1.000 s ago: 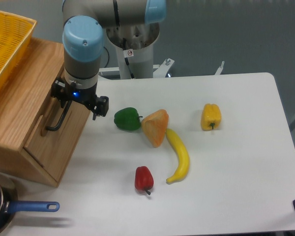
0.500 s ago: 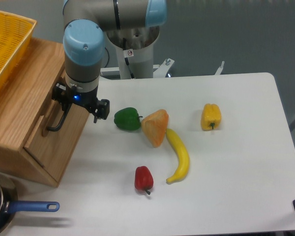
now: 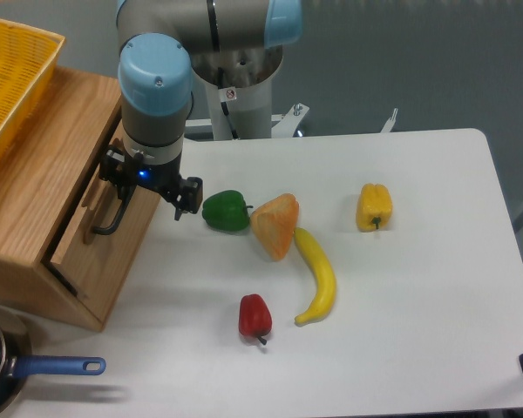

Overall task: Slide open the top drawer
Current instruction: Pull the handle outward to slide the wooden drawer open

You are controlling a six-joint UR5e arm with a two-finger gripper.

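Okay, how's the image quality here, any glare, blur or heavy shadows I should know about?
Fixed camera view: even, soft lighting; the white table is bright but not blown out. The banana and red pepper cast only faint shadows. Focus is slightly soft overall, with no motion blur on the tool at the top drawer; the handle stays legible.
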